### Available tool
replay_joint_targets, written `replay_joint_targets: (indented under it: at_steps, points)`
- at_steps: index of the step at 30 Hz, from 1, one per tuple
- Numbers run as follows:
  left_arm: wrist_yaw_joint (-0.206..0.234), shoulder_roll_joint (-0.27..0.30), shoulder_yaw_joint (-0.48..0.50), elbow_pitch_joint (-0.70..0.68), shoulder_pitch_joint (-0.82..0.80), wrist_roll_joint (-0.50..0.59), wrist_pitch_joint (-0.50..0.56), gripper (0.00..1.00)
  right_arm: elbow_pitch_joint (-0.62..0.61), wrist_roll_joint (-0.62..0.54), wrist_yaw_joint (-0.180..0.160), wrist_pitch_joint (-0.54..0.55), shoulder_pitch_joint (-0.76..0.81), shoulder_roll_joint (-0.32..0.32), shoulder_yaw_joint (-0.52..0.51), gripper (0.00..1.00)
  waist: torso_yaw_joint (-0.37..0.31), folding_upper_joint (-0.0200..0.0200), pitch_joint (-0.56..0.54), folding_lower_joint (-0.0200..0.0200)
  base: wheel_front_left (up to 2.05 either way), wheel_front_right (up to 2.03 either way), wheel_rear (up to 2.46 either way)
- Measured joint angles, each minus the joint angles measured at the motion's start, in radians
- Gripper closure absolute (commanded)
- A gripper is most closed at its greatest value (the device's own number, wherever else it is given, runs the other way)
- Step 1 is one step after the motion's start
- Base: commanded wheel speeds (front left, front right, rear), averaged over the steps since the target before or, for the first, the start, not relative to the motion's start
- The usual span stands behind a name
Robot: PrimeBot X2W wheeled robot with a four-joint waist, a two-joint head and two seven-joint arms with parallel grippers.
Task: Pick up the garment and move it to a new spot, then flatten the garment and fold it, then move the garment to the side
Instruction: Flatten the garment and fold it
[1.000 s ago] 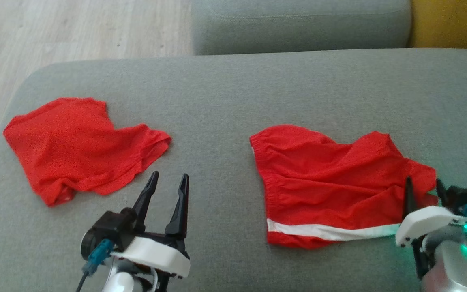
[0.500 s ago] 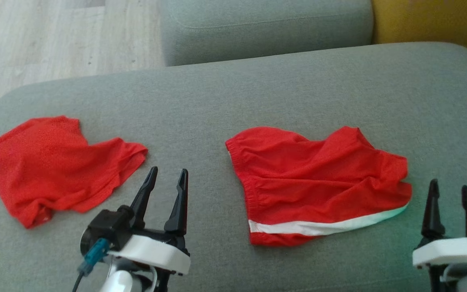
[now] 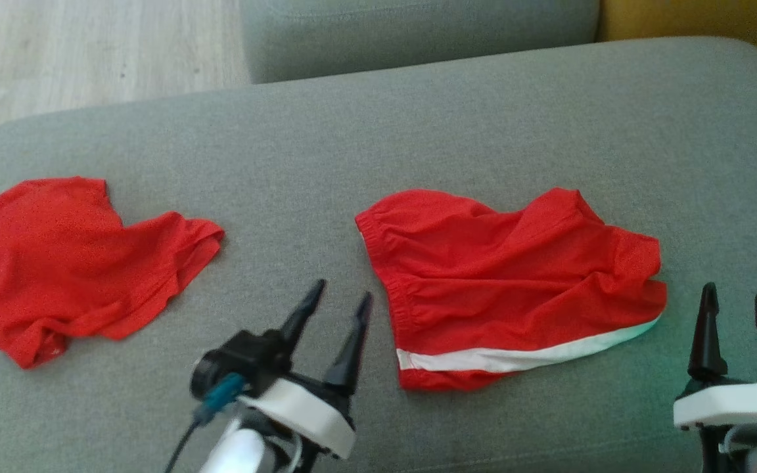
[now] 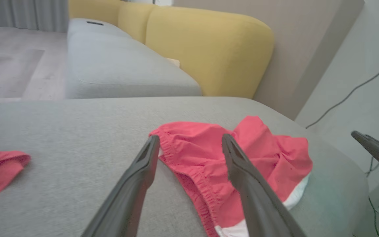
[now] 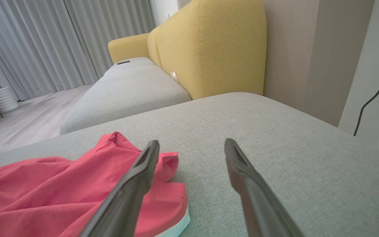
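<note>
Both grippers are released and hold nothing. The left gripper [image 3: 342, 290] has its two dark fingers spread just short of the elastic waistband end of the crumpled red mesh shorts with a white stripe along one edge [image 3: 510, 282]. The right gripper [image 3: 735, 292] is equally wide just past the shorts' opposite corner. The shorts lie between the two on the broad grey fabric sofa cushion [image 3: 418, 118], touching neither.

The likeliest failure, as I judge it, is a shallow pinch. The cloth is thin and heaped in ridges, so fingers closing on a ridge top could take one layer only, and the shorts would then lift twisted rather than hanging flat. In the left wrist view the waistband sits right between the fingers, which is a fair target. In the right wrist view the nearest corner shows past the inner finger, in the gap between the pair, but closing from there would likely catch nothing.

Pressing down too hard could dig the fingertips into the soft cushion (it looks yielding) and drag the cloth into new creases.

A second, plain red crumpled garment [image 3: 69, 263] lies well apart on the outer side of the left gripper. Being the same colour, it could be taken for the target.
</note>
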Motion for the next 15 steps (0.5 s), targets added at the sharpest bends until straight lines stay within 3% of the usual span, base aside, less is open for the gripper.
replay_joint_targets:
  at_steps: [8,15]
  points:
    - [-0.043,0.0,-0.161,0.212,-0.077,-0.024,0.0,0.0,0.001,-0.001,0.0,0.0,-0.028,0.0,0.002,0.0,-0.018,0.0,0.038,0.0,0.0,0.0,0.0]
    - [-0.037,0.0,-0.245,0.351,-0.146,-0.079,0.016,0.0,0.005,-0.001,0.0,0.0,-0.031,0.0,0.004,0.0,-0.037,0.0,0.062,0.0001,0.0,0.0,0.0]
